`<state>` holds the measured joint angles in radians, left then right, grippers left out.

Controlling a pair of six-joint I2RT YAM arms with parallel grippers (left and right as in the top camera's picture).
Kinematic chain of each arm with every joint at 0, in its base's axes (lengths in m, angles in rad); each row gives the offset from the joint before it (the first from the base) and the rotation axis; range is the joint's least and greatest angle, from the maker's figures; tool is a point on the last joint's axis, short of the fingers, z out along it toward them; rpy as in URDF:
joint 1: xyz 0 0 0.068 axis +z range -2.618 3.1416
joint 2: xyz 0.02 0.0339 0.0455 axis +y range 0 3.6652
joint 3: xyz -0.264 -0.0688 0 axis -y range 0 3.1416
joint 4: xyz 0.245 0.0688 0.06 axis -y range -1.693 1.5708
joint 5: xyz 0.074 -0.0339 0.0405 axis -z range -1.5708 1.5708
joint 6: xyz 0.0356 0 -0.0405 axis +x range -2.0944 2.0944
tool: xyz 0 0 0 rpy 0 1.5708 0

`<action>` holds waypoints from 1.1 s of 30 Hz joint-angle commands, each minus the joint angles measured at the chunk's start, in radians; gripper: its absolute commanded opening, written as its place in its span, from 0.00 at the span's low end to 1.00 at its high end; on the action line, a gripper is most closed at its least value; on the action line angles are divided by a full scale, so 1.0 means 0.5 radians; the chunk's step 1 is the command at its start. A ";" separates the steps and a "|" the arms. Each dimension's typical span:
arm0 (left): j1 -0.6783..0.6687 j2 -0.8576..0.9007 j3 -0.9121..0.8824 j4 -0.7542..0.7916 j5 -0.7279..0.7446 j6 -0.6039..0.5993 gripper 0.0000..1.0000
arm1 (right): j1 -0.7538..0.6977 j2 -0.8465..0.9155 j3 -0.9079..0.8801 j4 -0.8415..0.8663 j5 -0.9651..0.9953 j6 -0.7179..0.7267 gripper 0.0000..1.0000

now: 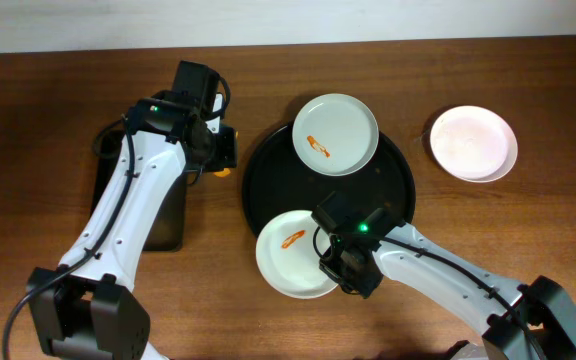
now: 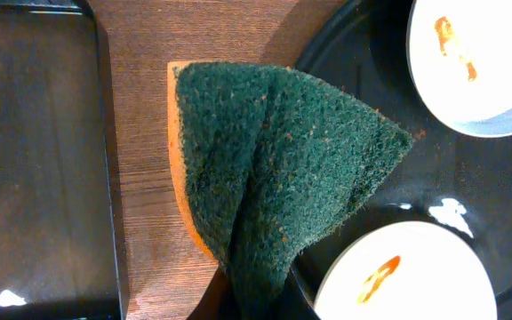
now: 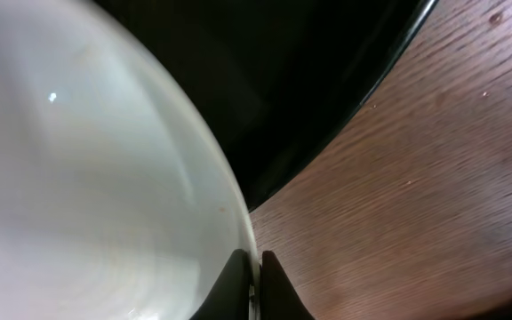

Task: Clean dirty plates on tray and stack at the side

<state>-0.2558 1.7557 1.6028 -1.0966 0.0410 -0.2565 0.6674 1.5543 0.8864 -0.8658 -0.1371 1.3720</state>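
The round black tray (image 1: 398, 180) holds a smeared white plate (image 1: 335, 132) at its back. A second smeared plate (image 1: 290, 254) overhangs the tray's front-left rim. My right gripper (image 1: 336, 266) is shut on this plate's rim; in the right wrist view the fingers (image 3: 254, 289) pinch the plate's edge (image 3: 96, 169). A third white plate (image 1: 473, 142) with no smear lies on the table at the right. My left gripper (image 1: 218, 150) is shut on a green and orange sponge (image 2: 274, 160), held just left of the tray (image 2: 398, 178); both smeared plates also show in that view, at the top right (image 2: 487, 62) and the bottom right (image 2: 407, 276).
A rectangular black tray (image 1: 163, 215) lies on the table at the left, under my left arm; it also shows in the left wrist view (image 2: 34, 160). The table is brown wood (image 1: 528, 230).
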 commanded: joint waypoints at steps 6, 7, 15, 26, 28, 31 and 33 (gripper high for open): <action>-0.007 -0.042 0.026 0.024 0.139 0.025 0.00 | -0.252 -0.018 0.477 -0.539 0.710 -0.814 0.04; -0.008 -0.042 0.026 0.033 0.193 0.025 0.00 | -0.284 -0.018 0.533 -0.569 0.767 -0.928 0.04; -0.169 -0.042 0.026 0.068 0.492 0.024 0.00 | -0.479 -0.018 0.590 -0.514 0.974 -1.674 0.04; -0.465 0.047 0.024 0.159 0.390 -0.061 0.00 | -0.578 0.057 0.566 -0.468 0.977 -1.949 0.04; -0.465 0.136 0.024 0.171 0.389 -0.060 0.00 | -0.603 0.060 0.565 -0.470 0.962 -1.950 0.04; -0.468 0.301 0.024 0.169 0.389 -0.060 0.00 | -0.630 0.059 0.565 -0.470 0.956 -1.950 0.04; -0.468 0.421 0.024 0.170 0.390 -0.060 0.00 | -0.642 0.059 0.565 -0.476 0.956 -1.950 0.04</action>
<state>-0.4915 1.8572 1.6032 -1.0119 0.2470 -0.2768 0.3622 1.5791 1.1687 -1.0996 0.3252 0.4065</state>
